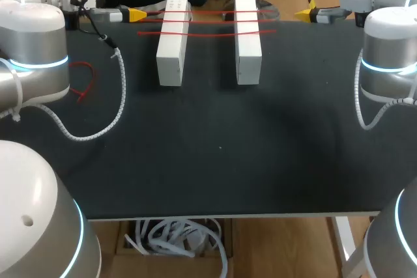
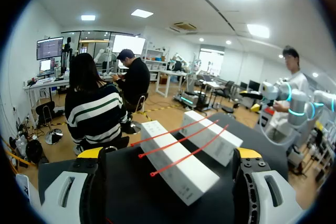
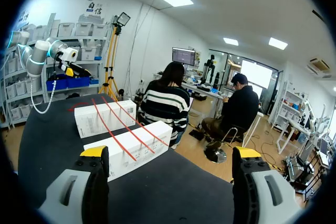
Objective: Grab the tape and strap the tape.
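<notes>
Tape: three thin red tape straps (image 1: 208, 32) (image 2: 178, 139) (image 3: 128, 125) lie side by side, stretched flat across the tops of two boxes, between the two grippers. Their ends stick out past the boxes toward each gripper.
Tape ends: on the left gripper's side the ends lie just ahead of its yellow tips; I cannot tell if they touch.
Spare tape: a red tape loop (image 1: 83, 81) lies curled on the desk, behind and to the side of the left gripper, well apart from the boxes.
Boxes: a long white rectangular box (image 1: 171, 47) (image 2: 189, 179) (image 3: 105, 116) lies just ahead of the left gripper. A second white box (image 1: 248, 47) (image 2: 212, 142) (image 3: 131, 156) lies parallel beyond it, nearer the right gripper. A gap separates them, bridged only by the straps.
Left gripper (image 2: 169, 155): released, fingers spread wide with nothing held, level with the boxes' far end.
Right gripper (image 3: 170, 153): released as well, fingers wide apart and bare. It faces the second white box from the opposite side and stands further off than the left one.
Desk: black desk (image 1: 208, 161) carries the boxes and the loop.
Cable: a white coiled cable (image 1: 117, 96) from the left arm sags onto the desk behind its gripper.
</notes>
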